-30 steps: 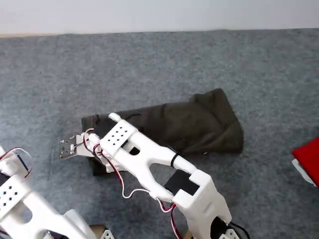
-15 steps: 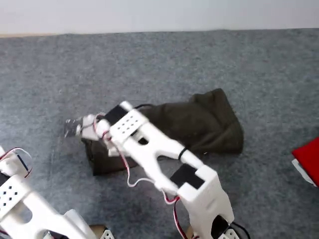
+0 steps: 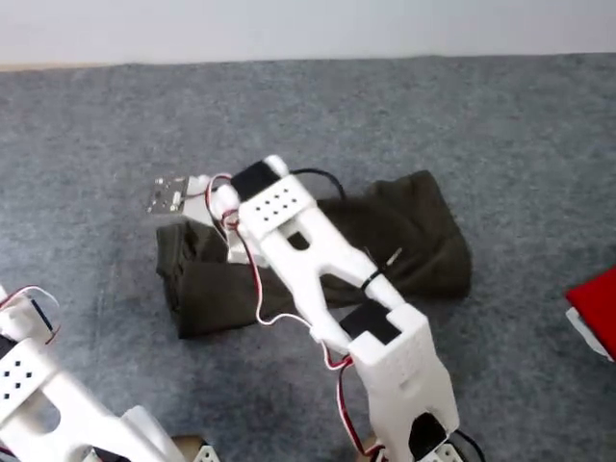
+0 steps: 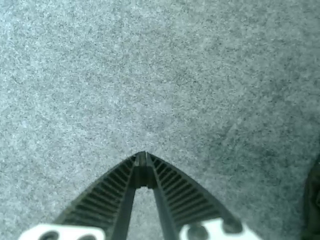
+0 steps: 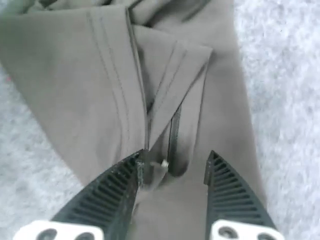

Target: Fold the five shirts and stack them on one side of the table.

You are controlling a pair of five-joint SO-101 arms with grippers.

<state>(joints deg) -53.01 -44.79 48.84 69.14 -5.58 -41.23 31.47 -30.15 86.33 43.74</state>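
Near edge, left corner: the white left arm (image 3: 29,385) is sitting low beside the table's edge. The left gripper (image 4: 145,156) is pointing at the bare grey carpet-like table cover (image 4: 160,75). Its ribbed black jaws are pressing together at the tips, with nothing between them.

Near edge, centre: the white right arm (image 3: 385,356) is rising from its base and stretching away over the cloth, with red and white wires (image 3: 258,298) looping along it.

Mid-table: the dark olive-green fabric shirt (image 3: 414,241) is lying lengthwise on the cover, loosely bunched and partly folded. The end on the left arm's side is passing under the right arm's wrist. The right gripper (image 5: 175,157) is hanging over this shirt with its jaws partly open and holding nothing. A folded hem with stitched seams is showing between and beyond them. Whether the tips are touching the cloth: cannot tell.

Right edge: a red flat item (image 3: 597,308) is lying well apart from the shirt, cut off by the frame.

Far side: a pale wall (image 3: 308,29) is running behind the table.
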